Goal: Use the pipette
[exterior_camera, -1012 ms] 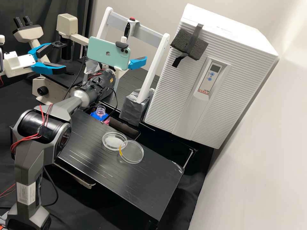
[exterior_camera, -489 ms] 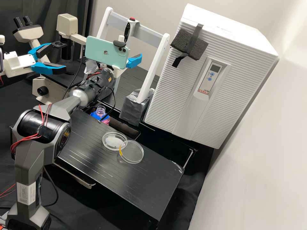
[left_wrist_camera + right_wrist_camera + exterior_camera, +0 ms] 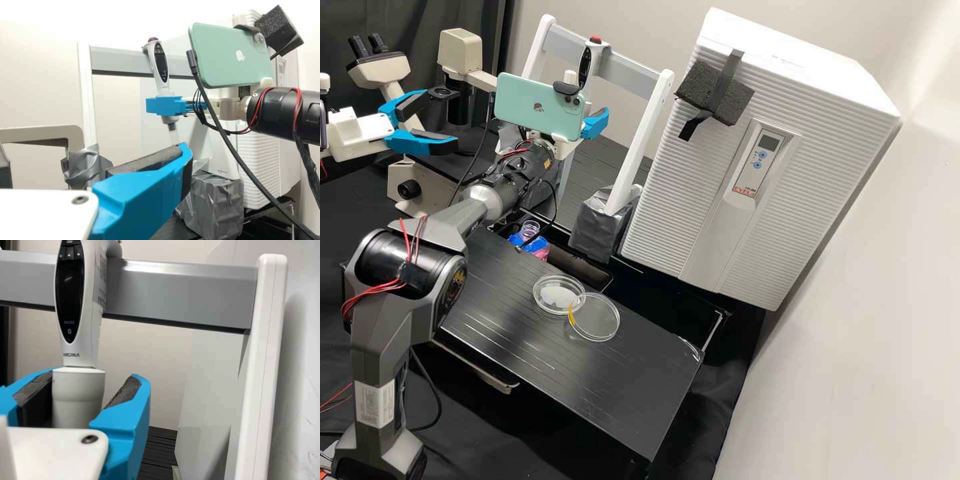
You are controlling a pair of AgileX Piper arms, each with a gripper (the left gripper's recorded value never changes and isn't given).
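White plastic with a dark display panel, the pipette (image 3: 79, 315) hangs upright from the grey crossbar of its stand (image 3: 180, 295), its lower barrel between the blue fingers (image 3: 125, 407) of the right gripper (image 3: 80, 387). The fingers are closed, one on each side of the barrel with their dark pads facing it, and they appear to be pressing on it. Well off to one side of those fingers, beside a microscope (image 3: 407, 180), the left gripper (image 3: 420, 123) hangs with its own fingers apart and nothing between them. Below the right gripper's fingers an open bottle of pink liquid (image 3: 531, 233) sits at the edge of the black tabletop (image 3: 613, 387), with a clear dish (image 3: 557, 293) and its lid (image 3: 595, 317) lying farther out. By this evidence the task is in its opening stage. The approach and clamping the barrel look complete, while lifting the pipette off the stand, drawing liquid and delivering it to the dish all appear to remain.
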